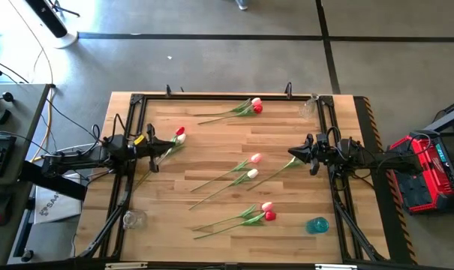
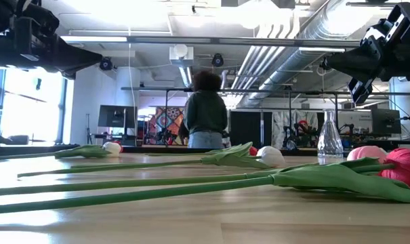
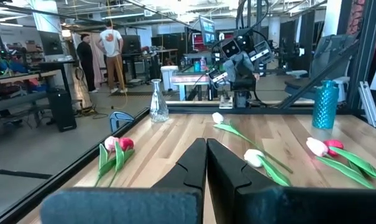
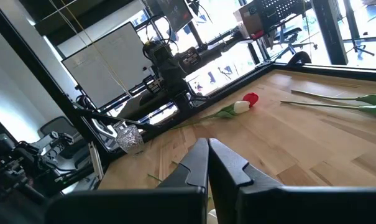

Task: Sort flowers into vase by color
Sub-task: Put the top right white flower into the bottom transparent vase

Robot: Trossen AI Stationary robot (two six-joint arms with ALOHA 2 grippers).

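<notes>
Several tulips lie flat on the wooden table (image 1: 211, 247) in pairs: one pair at the far side (image 1: 253, 106), one by the left arm (image 1: 179, 135), one in the middle (image 1: 253, 166), one near the front (image 1: 267, 212). A clear vase (image 1: 309, 109) stands far right, another clear vase (image 1: 133, 219) near left, a teal vase (image 1: 317, 225) near right. My left gripper (image 3: 206, 155) is shut and empty, level above the table's left side beside the left pair. My right gripper (image 4: 207, 155) is shut and empty, level above the right side.
Black frame rails (image 1: 136, 180) run along the table's left, right and far sides. A person (image 2: 205, 112) stands in the room beyond the far edge, two more people (image 3: 100, 53) off to the side. A red and black case (image 1: 429, 169) sits right of the table.
</notes>
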